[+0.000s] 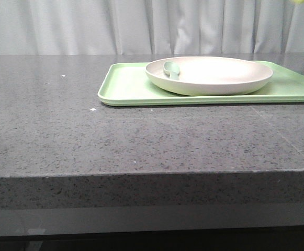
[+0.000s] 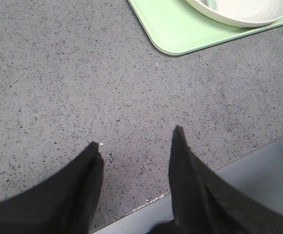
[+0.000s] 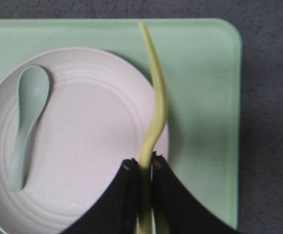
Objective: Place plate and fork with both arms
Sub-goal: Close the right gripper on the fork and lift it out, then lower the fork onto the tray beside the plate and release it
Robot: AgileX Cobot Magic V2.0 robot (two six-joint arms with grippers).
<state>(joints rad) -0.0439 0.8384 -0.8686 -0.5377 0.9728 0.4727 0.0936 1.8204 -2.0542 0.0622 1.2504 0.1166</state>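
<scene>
Front view: the plate (image 1: pixel 209 76) sits on the light-green tray (image 1: pixel 125 89), which lies on the dark speckled surface (image 1: pixel 115 141) toward the far right. A grey-green spoon (image 1: pixel 170 69) lies inside the plate by its left rim. Neither arm shows in this view.

Right wrist view: the right gripper (image 3: pixel 142 168) is clenched on the fork (image 3: pixel 156 97), the two fingers pressed against the handle from either side. The fork is seen edge-on, a thin pale yellow curved strip reaching away from the fingertips, over the plate's rim (image 3: pixel 83 146) and the bare tray (image 3: pixel 199 97) beside it. Whether the fork touches plate or tray cannot be told. The spoon (image 3: pixel 28 122) rests in the plate, bowl end toward the tray's far edge, well apart from the fork.

Left wrist view: the left gripper (image 2: pixel 139 144) is released, fingers spread with nothing between them, above bare surface (image 2: pixel 83 73) near its front edge. A tray corner (image 2: pixel 175 29) and part of the plate (image 2: pixel 243 14) show beyond it.
</scene>
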